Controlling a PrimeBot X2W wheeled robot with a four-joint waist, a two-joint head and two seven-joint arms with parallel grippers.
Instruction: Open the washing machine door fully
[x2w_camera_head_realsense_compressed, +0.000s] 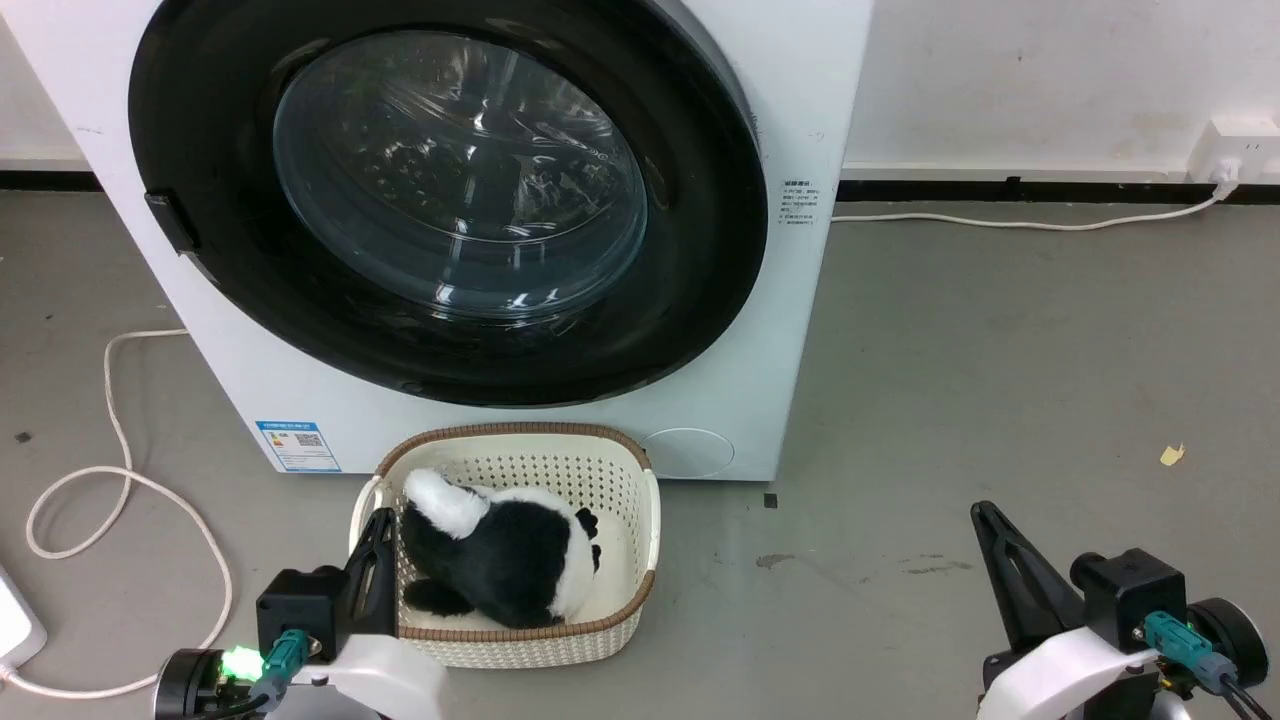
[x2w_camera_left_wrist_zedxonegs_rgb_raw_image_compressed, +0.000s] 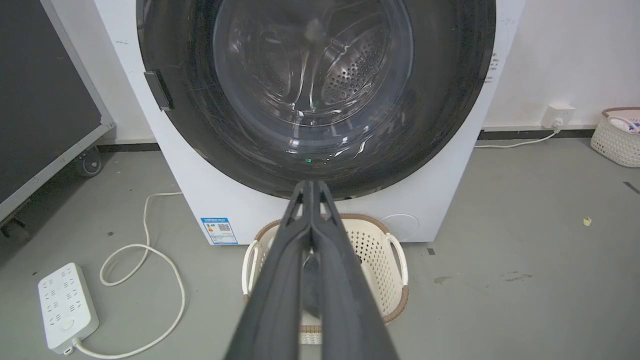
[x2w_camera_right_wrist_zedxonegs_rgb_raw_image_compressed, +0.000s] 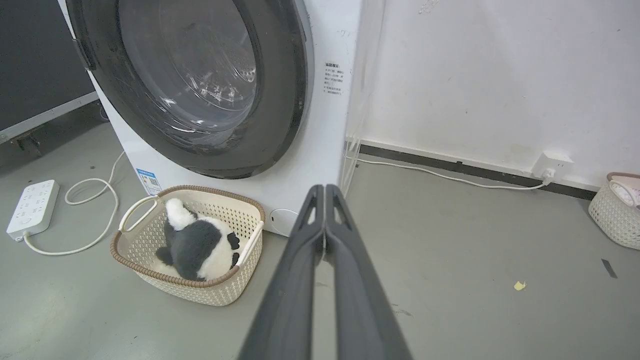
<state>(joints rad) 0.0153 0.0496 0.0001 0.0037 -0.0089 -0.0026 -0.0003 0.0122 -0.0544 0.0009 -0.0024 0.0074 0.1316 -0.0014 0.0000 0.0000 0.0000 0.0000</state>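
We are recording the left gripper (x2w_camera_head_realsense_compressed: 381, 525) with its two dark fingers pressed flat together and nothing held between them. It is hanging low in front of the washing machine (x2w_camera_head_realsense_compressed: 800, 120), tips pointing at the machine's lower front. The right gripper (x2w_camera_head_realsense_compressed: 985, 515) is showing the same condition (fingers closed tip to tip, nothing held) and is sitting off the machine's right front corner, well apart from the cabinet.

We are finding the washing machine door (x2w_camera_head_realsense_compressed: 450, 200) lying shut against the machine's front face. Its glossy black ring is covering most of that face, and its glass bowl is showing the perforated steel drum behind. The handle tab (x2w_camera_head_realsense_compressed: 172, 222) is sitting on the door's edge toward the machine's left side.

Just in front of the machine's base a cream basket (x2w_camera_head_realsense_compressed: 645, 480) is standing with a plush panda (x2w_camera_head_realsense_compressed: 500, 555) lying in it. In the head view the left gripper is overlapping the basket's left wall, and we cannot tell whether they are touching.

A blue label (x2w_camera_head_realsense_compressed: 297, 445) is sitting at the machine's lower left front and a round filter cap (x2w_camera_head_realsense_compressed: 688, 452) at its lower right. A white cable (x2w_camera_head_realsense_compressed: 110, 480) is trailing over the floor left of the machine to a power strip (x2w_camera_left_wrist_zedxonegs_rgb_raw_image_compressed: 67, 305). A second basket (x2w_camera_right_wrist_zedxonegs_rgb_raw_image_compressed: 615, 210) is standing by the wall, well to the machine's right.
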